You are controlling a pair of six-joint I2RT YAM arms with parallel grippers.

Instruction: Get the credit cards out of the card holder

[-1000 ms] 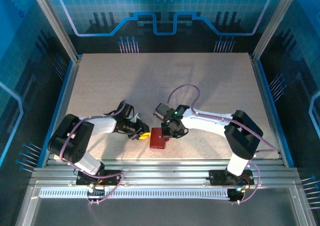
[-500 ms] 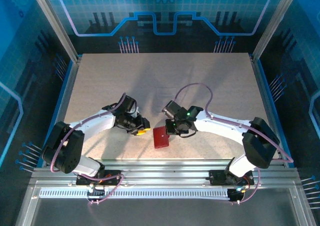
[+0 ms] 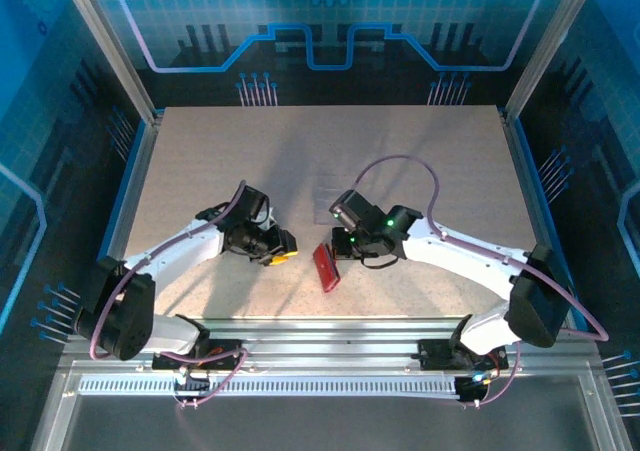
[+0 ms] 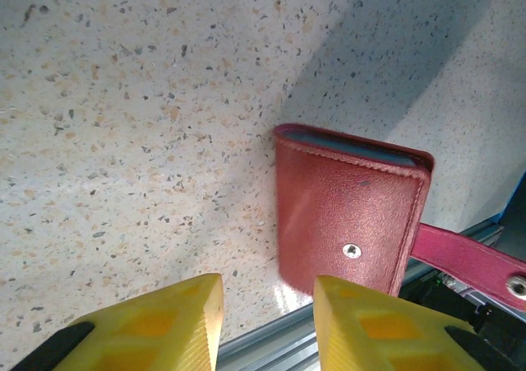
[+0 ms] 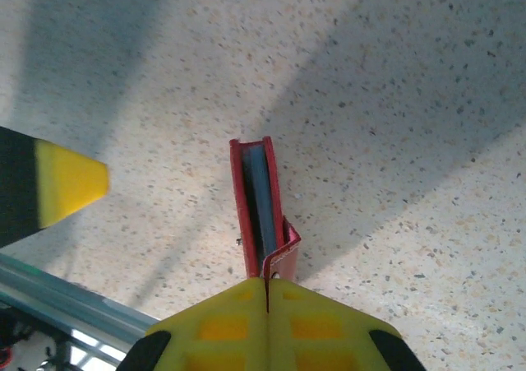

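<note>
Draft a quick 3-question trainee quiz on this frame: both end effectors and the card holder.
1. True or false: the left end effector is shut on the card holder.
2. Multiple choice: the right end effector grips the holder by A) its red side tab, B) a loose blue card, C) nothing, it is open.
3. Short answer: is the holder lying flat or turned up on edge?

Key:
1. False. Its fingers are apart with nothing between them, just short of the holder.
2. A. The fingers are closed on the thin red tab.
3. On edge. The top view shows it as a narrow red strip.
</note>
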